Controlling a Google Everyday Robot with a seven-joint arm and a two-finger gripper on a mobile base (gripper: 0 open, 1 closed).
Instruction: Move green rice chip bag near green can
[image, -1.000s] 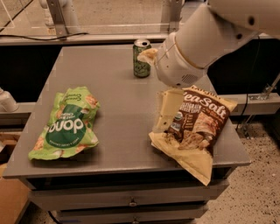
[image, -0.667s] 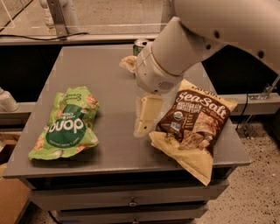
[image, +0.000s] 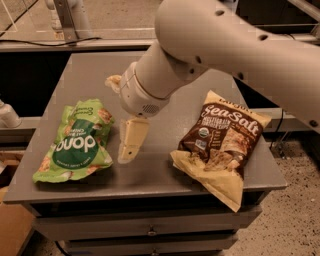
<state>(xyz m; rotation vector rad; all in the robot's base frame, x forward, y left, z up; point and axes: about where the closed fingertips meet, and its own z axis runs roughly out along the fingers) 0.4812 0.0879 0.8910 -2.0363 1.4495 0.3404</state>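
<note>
The green rice chip bag (image: 77, 142) lies flat on the left part of the grey table (image: 150, 182), logo up. My gripper (image: 120, 119) hangs just right of the bag, low over the table and apart from it, with nothing in it. One pale finger (image: 131, 142) points down beside the bag's right edge, and the other (image: 112, 81) shows higher up at the left. The jaws stand open. The green can is hidden behind my arm (image: 200, 45).
A larger brown-and-tan "Sea Salt" chip bag (image: 222, 145) lies on the right part of the table, reaching its front edge. Drawers (image: 150, 231) sit under the tabletop. A railing (image: 70, 20) stands behind the table at the far left.
My arm has swung left and toward the front, from over the Sea Salt bag to beside the green bag. It now covers the can, which showed at the table's back before.
</note>
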